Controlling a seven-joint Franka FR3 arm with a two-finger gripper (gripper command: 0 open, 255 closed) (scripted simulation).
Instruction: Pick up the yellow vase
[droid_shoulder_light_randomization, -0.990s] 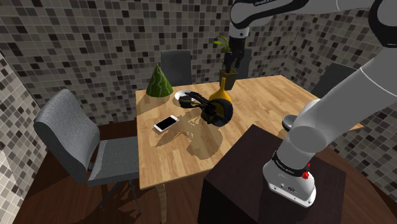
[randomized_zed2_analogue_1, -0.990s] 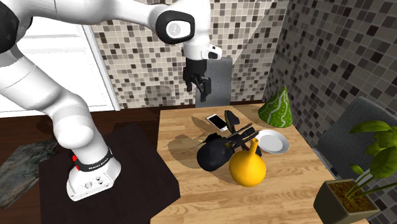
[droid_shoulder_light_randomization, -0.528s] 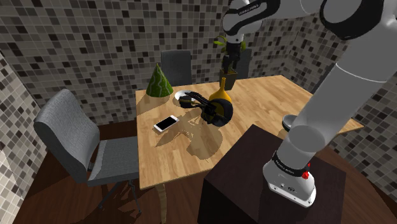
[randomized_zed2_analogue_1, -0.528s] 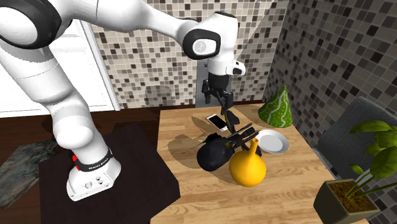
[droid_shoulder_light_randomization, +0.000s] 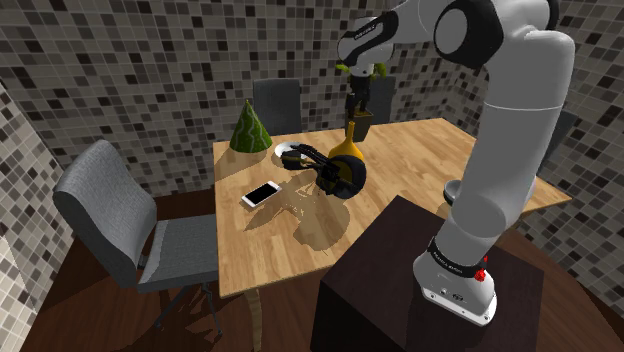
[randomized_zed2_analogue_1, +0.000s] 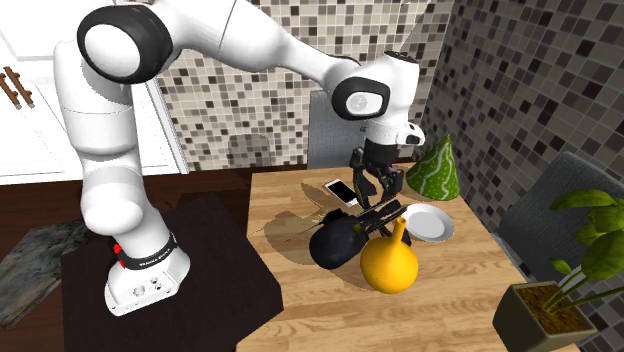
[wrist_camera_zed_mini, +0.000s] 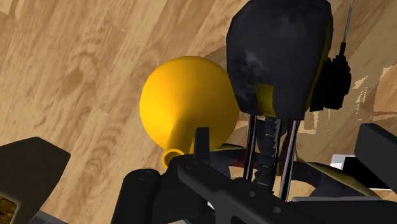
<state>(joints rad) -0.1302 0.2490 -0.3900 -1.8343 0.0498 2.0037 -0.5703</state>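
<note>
The yellow vase (droid_shoulder_light_randomization: 345, 149) (randomized_zed2_analogue_1: 389, 264) stands upright on the wooden table (droid_shoulder_light_randomization: 420, 165), round-bodied with a narrow neck. A black headset (droid_shoulder_light_randomization: 336, 176) (randomized_zed2_analogue_1: 335, 243) leans against it. My black gripper (droid_shoulder_light_randomization: 358, 105) (randomized_zed2_analogue_1: 374, 196) hangs open above the vase and headset, fingers apart with nothing between them and touching neither. In the wrist view the vase (wrist_camera_zed_mini: 188, 105) lies below the hand, its neck pointing toward the camera, beside the headset's black ear cup (wrist_camera_zed_mini: 280, 57).
A white plate (droid_shoulder_light_randomization: 290, 152) (randomized_zed2_analogue_1: 428, 222), a phone (droid_shoulder_light_randomization: 261, 193) (randomized_zed2_analogue_1: 342, 190) and a green cone (droid_shoulder_light_randomization: 249, 127) (randomized_zed2_analogue_1: 437, 170) share the table. A potted plant (droid_shoulder_light_randomization: 362, 122) (randomized_zed2_analogue_1: 560, 290) stands right behind the vase. Grey chairs (droid_shoulder_light_randomization: 110, 225) (droid_shoulder_light_randomization: 277, 104) flank the table.
The arm has swung over the table. In the second exterior view the gripper moved right and down, from beside the table's edge to just above the headset and vase.
</note>
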